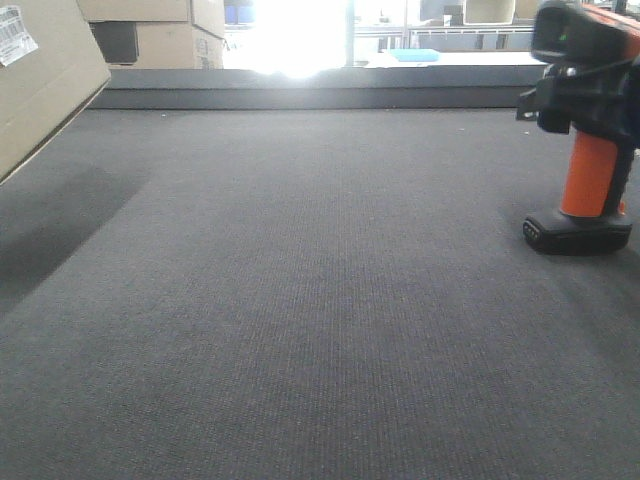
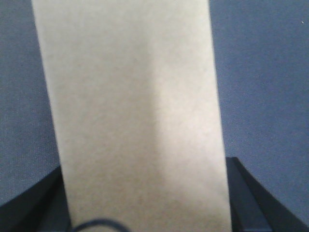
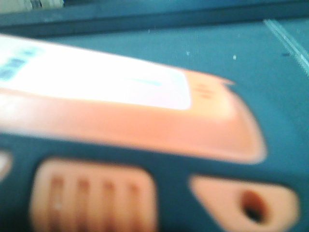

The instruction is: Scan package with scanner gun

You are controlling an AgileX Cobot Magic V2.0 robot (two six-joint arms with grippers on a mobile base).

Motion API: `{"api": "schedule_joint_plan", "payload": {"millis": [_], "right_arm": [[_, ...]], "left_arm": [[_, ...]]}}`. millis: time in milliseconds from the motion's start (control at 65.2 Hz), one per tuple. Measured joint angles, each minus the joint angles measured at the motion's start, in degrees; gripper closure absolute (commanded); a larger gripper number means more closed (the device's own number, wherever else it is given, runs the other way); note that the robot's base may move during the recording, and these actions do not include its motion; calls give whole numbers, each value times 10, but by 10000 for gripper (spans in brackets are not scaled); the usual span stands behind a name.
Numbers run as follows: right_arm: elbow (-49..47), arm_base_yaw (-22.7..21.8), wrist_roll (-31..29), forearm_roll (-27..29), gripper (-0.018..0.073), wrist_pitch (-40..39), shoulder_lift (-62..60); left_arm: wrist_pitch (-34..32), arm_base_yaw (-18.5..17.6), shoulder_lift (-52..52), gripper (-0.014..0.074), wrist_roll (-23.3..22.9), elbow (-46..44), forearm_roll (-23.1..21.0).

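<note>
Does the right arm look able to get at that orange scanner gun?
Probably yes: the right gripper sits against the scanner gun just below its black head, with nothing between them. Whether it is clamped is unclear.

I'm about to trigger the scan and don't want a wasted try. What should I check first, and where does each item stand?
1. Left-hand hold: ok. The left gripper has its jaws either side of the package, which is tilted.
2. Barcode in view: ok. The label shows at the front view's left edge.
3. Right-hand grip: cannot tell. The right gripper is at the head of the scanner gun; the wrist view is blurred.
4. Lift-off: not ok. Its base seems to rest on the mat.
5. Aim at label: cannot tell.
</note>
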Motion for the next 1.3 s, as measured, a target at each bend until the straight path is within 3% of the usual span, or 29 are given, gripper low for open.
{"api": "schedule_joint_plan", "payload": {"millis": [352,582,1303], "right_arm": [[0,0,0,0,-9,25,-22],[0,0,0,0,-9,69,-44],[0,0,0,-16,-9,174,-80]], "left_arm": [[0,0,0,708,0,0,-1],[0,0,4,708,0,-1,33],[-1,0,111,703,0,-1,55]]}}
